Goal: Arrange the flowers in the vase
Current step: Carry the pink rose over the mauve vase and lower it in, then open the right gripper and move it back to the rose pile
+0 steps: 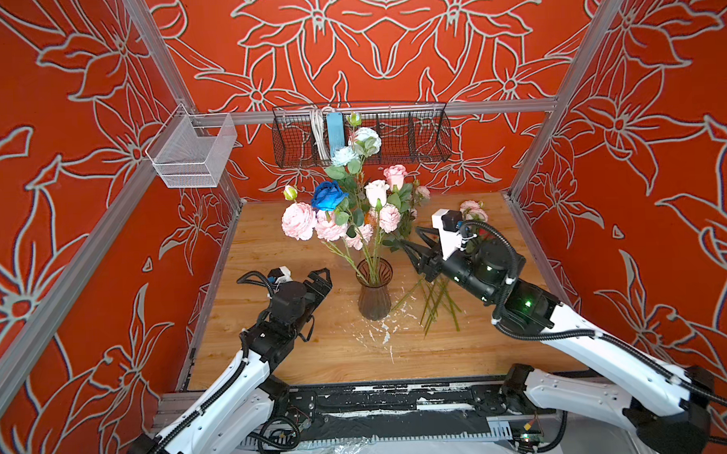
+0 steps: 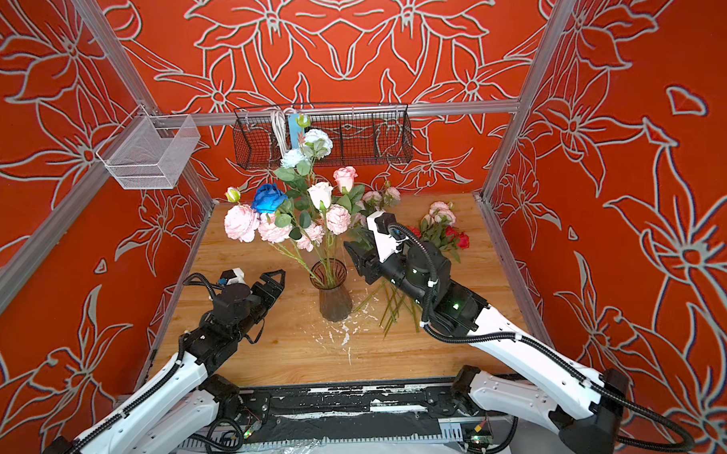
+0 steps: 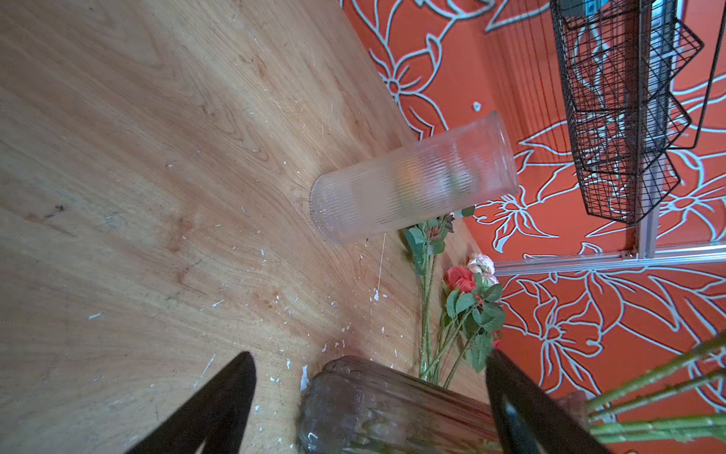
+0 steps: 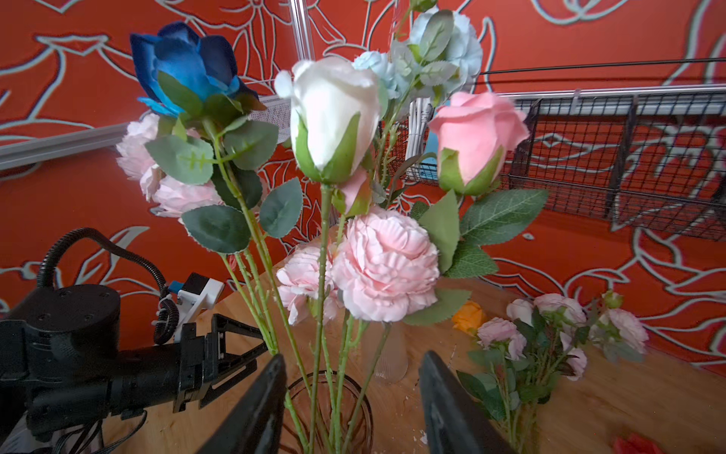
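Right gripper [image 1: 407,236]: jaws spread, empty, beside flowers [image 1: 376,193], frame centre. Left gripper [image 1: 321,275]: spread, empty. Hazard: withdrawal snagging flowers, tipping top-heavy brown glass vase [image 1: 374,296].

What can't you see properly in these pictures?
- Loose flowers: in both top views the right arm covers their middles.
- Clear vase: blurred in the left wrist view; in the top views the bouquet hides it.
- Brown vase: cut off by the left wrist view's edge.
- Red flower: cut off by the right wrist view's edge.
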Robot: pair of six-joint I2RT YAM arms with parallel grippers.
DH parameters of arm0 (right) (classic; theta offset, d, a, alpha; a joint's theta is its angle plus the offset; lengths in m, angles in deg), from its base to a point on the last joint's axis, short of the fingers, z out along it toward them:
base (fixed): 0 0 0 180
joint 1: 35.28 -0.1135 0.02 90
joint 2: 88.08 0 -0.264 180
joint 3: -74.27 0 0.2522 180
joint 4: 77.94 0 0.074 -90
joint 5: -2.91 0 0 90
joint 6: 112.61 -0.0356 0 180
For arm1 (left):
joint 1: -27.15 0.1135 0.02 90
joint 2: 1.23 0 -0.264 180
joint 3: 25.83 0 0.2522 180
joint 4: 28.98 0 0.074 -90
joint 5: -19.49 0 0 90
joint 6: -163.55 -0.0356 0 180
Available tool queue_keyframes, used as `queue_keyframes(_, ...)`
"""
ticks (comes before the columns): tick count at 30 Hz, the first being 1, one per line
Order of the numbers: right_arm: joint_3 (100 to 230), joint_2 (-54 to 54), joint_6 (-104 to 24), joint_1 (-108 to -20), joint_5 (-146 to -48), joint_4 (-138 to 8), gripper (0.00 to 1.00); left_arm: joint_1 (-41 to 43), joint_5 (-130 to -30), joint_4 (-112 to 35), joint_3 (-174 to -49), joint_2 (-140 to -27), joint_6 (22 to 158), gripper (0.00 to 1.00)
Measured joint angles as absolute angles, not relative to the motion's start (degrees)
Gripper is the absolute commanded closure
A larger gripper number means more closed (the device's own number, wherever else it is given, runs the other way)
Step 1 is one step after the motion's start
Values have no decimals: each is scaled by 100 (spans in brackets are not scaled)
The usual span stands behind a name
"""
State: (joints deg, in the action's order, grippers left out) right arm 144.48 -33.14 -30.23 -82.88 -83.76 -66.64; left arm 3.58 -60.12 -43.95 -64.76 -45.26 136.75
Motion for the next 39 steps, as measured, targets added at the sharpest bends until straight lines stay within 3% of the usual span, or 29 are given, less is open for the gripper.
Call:
queue_keyframes(13,13930,-4248,-3147,-8080,-7534,-5884,50,358,-5920,-4109,-6391,-4873,13898,9)
queue_keyframes(17,13801,-4250,-3414,-7479,-7530,-5735,52,358,-5981,-4052,-6393,-5123,13959,9)
queue_keyframes(21,13537,-4138,-4033,-6319,-7882,-5705,53,358,-6082,-4054,-6500,-5350,13983,9)
queue_keyframes(26,13480,-3273,-4905,-5204,-8456,-5650,53,358,-6178,-4074,-6694,-5415,13981,9)
queue_keyframes(34,13572,-1730,-5757,-4354,-8885,-5420,52,358,-6230,-4216,-6701,-5354,13981,9)
queue_keyframes(39,14422,-278,-5751,-4122,-8981,-5020,63,360,-6324,-4220,-6699,-5359,13981,9)
